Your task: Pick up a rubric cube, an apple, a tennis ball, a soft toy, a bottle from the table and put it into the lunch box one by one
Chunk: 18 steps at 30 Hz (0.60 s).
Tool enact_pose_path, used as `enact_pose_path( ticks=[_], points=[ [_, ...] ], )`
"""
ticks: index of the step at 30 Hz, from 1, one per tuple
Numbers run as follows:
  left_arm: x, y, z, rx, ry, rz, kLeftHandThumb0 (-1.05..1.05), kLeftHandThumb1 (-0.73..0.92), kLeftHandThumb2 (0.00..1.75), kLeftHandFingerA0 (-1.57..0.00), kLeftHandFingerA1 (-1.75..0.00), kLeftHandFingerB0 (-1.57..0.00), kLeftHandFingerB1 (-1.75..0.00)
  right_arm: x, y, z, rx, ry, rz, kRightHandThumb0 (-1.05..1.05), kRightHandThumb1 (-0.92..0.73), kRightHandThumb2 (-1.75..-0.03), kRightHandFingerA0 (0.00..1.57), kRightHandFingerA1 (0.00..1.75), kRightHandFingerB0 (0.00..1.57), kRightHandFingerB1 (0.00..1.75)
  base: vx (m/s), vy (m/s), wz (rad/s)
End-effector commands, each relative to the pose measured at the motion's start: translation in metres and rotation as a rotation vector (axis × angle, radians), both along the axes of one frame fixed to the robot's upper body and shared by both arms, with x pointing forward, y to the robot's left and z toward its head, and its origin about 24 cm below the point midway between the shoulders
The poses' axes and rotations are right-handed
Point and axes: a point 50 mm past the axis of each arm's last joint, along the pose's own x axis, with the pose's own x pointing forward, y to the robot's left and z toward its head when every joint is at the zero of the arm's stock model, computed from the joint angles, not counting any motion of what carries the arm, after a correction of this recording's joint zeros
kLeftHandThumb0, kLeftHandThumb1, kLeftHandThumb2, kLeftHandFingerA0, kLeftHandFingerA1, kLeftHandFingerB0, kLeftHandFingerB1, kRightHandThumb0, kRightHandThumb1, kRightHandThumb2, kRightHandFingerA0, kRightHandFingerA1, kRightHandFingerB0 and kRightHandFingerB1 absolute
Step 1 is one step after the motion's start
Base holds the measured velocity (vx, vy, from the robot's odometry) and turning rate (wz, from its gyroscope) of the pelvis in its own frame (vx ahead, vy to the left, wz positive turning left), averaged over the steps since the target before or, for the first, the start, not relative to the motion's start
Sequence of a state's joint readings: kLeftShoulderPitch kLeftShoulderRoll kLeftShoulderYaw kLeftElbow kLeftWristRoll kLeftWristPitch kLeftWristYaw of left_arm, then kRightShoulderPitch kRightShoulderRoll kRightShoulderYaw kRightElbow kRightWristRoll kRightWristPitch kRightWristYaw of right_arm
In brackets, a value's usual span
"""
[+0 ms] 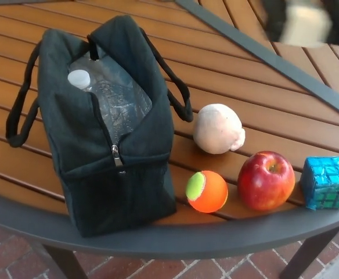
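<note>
Table edge: a dark grey metal rim (175,241) runs along the near side of the slatted wooden table (227,87), with brick paving below.
Tennis ball: the orange and yellow-green tennis ball (206,191) lies near the rim, just beside the bag's front right corner.
Apple: a red apple (266,180) stands just right of the ball, stem up.
Rubik's cube: a shiny blue-green cube (327,182) sits just right of the apple, at the table's right edge.
Lunch box: the black fabric lunch box (108,174) stands on the left, zip open at the top, its handles hanging to either side.
Bottle: a clear plastic bottle (108,96) with a white cap lies inside the open lunch box, cap toward the far left.
Soft toy: a pale cream soft toy (218,129) rests behind the ball and apple, right of the bag.
Right hand: the right hand (306,23) is a blurred shape at the top right, above the table; whether it is released or clenched cannot be told.
</note>
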<state>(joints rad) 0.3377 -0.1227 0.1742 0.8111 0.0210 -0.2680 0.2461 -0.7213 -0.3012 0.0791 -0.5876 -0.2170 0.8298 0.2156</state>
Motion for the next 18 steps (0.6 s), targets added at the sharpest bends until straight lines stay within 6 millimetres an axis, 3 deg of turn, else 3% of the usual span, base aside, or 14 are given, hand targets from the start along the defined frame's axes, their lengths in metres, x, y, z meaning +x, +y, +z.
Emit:
enact_pose_path(
  ticks=[1, 4, 8, 11, 14, 18],
  points=[
    [0.001, 0.008, 0.004, 0.007, -0.031, 0.05, 0.1, 0.6, 0.99, -1.03, -1.27, -0.91, -1.04, -0.011, -0.057, -0.033, -0.179, 0.148, -0.075, -1.04, -0.75, -1.07, 0.0, 0.1, 0.0, 0.0, 0.0, 0.0, 0.0],
    [0.003, 0.009, 0.004, 0.012, -0.034, 0.054, 0.09, 0.59, 1.01, -1.04, -1.28, -0.92, -1.05, -0.013, -0.069, -0.044, -0.214, 0.203, -0.081, -1.04, -0.74, -1.06, 0.0, 0.09, 0.0, 0.0, 0.0, 0.0, 0.0],
    [0.006, 0.011, 0.007, 0.041, -0.051, 0.061, 0.09, 0.55, 1.09, -1.0, -1.23, -0.9, -1.03, -0.014, -0.096, -0.067, -0.335, 0.405, -0.053, -1.0, -0.65, -0.99, 0.0, 0.07, 0.0, 0.0, 0.0, 0.0, 0.0],
    [0.007, 0.015, 0.007, 0.042, -0.07, 0.073, 0.05, 0.57, 1.01, -1.0, -1.21, -0.91, -1.01, -0.013, -0.108, -0.078, -0.424, 0.525, -0.026, -0.98, -0.6, -0.94, 0.0, 0.04, 0.0, 0.0, 0.0, 0.0, 0.0],
    [0.006, 0.015, 0.007, 0.06, -0.062, 0.058, 0.03, 0.59, 0.95, -0.97, -1.17, -0.89, -0.98, -0.013, -0.112, -0.081, -0.454, 0.561, -0.024, -0.99, -0.6, -0.92, 0.0, 0.0, 0.0, 0.0, 0.0, 0.0, 0.0],
    [0.005, 0.016, 0.008, 0.077, -0.051, 0.038, 0.04, 0.55, 1.0, -0.99, -1.16, -0.91, -0.99, -0.005, -0.125, -0.091, -0.534, 0.637, -0.038, -0.96, -0.57, -0.91, 0.0, 0.01, 0.02, 0.04, 0.0, 0.0, 0.0]
  ],
)
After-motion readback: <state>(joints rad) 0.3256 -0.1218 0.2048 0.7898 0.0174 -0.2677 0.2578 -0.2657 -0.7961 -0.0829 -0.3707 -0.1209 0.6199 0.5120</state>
